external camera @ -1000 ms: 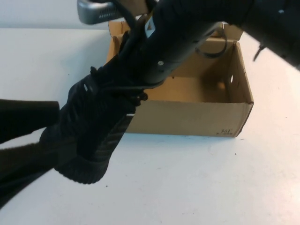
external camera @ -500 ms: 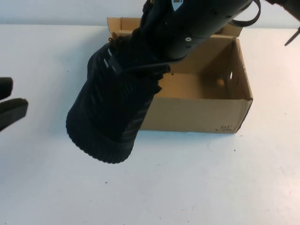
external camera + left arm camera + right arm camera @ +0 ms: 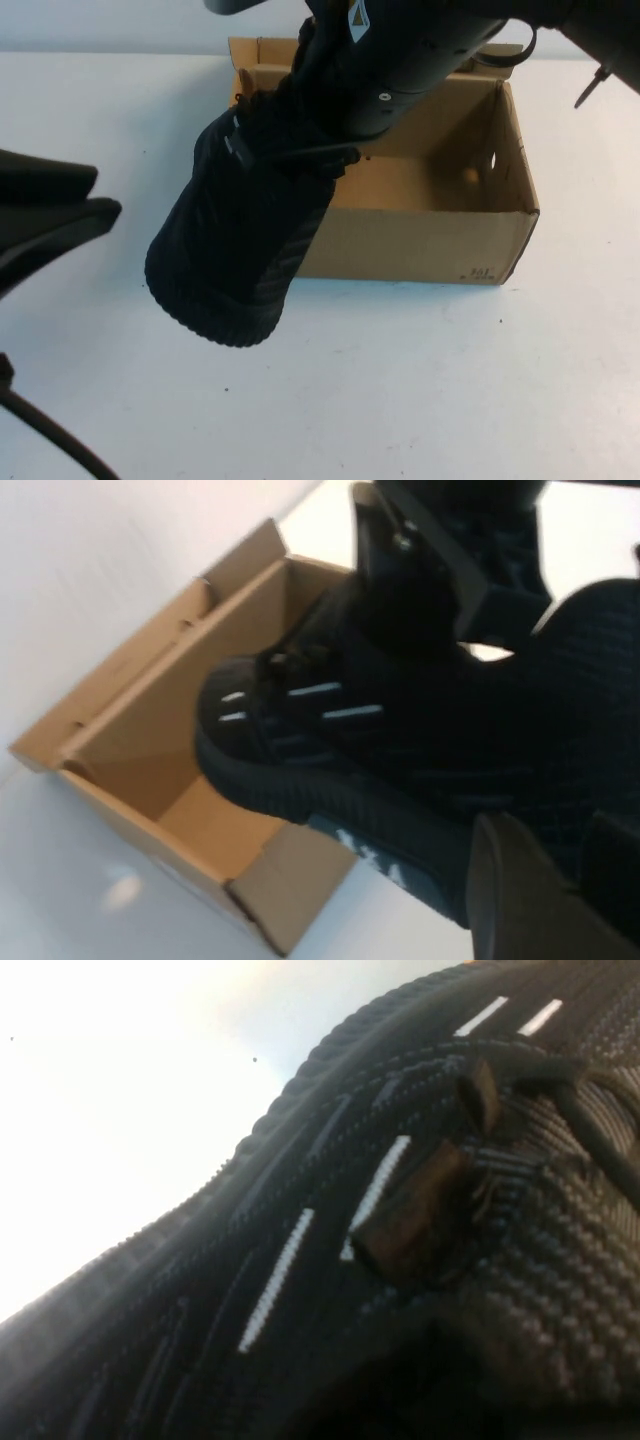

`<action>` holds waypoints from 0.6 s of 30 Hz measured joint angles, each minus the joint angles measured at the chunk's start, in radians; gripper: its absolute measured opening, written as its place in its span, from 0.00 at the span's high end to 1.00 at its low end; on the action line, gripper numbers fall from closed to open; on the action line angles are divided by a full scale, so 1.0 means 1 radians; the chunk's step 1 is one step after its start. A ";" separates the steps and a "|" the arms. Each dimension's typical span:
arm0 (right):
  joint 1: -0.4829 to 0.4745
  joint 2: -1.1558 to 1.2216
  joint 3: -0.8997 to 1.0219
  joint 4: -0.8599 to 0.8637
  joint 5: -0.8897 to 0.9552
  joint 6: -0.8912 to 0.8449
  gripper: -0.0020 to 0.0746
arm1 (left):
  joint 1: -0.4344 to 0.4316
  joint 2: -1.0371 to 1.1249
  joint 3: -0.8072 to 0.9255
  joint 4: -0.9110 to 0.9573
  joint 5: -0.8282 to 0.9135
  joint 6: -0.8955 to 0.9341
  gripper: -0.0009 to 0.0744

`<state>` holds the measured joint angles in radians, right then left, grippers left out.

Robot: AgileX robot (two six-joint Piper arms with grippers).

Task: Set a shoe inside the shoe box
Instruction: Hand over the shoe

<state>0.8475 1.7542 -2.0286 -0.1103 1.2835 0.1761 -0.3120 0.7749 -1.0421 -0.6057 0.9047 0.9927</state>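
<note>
Black shoe (image 3: 235, 240) pinched in my right gripper (image 3: 300, 150), aloft at the box's left end | left gripper (image 3: 45, 215) off left, nearly closed, empty | cardboard shoe box (image 3: 420, 245) unfilled | remaining: lower, release

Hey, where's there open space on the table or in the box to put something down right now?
The shoe box floor is bare toward its right wall. Bare table runs along the box's front and right. Crowded: the box's left end, where the right gripper holds the black shoe over the rim, and the table's left edge, where the left gripper waits.
</note>
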 joint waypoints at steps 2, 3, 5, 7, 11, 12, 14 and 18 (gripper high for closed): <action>0.000 0.002 0.000 -0.007 0.000 0.015 0.90 | -0.016 0.000 0.000 0.030 -0.031 -0.008 0.82; 0.000 0.002 0.000 -0.011 0.000 0.019 0.90 | -0.029 0.000 0.000 0.040 -0.038 -0.012 0.82; 0.000 0.005 0.000 -0.026 0.000 0.033 0.91 | -0.066 0.015 0.000 0.052 -0.047 -0.013 0.82; 0.000 0.012 0.000 -0.036 0.000 0.039 0.91 | -0.110 0.038 0.000 0.070 -0.052 -0.017 0.82; -0.004 0.034 0.000 -0.041 0.000 0.044 0.91 | -0.199 0.092 0.000 0.161 -0.099 -0.076 0.82; -0.006 0.039 0.000 -0.041 0.000 0.050 0.91 | -0.220 0.103 0.000 0.194 -0.118 -0.100 0.83; -0.023 0.048 0.000 -0.030 0.000 0.077 0.91 | -0.263 0.115 0.000 0.245 -0.152 -0.137 0.83; -0.070 0.057 0.000 -0.018 0.000 0.120 0.91 | -0.335 0.134 0.000 0.291 -0.210 -0.217 0.83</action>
<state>0.7778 1.8114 -2.0286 -0.1279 1.2835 0.2958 -0.6474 0.9092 -1.0421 -0.3143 0.6944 0.7760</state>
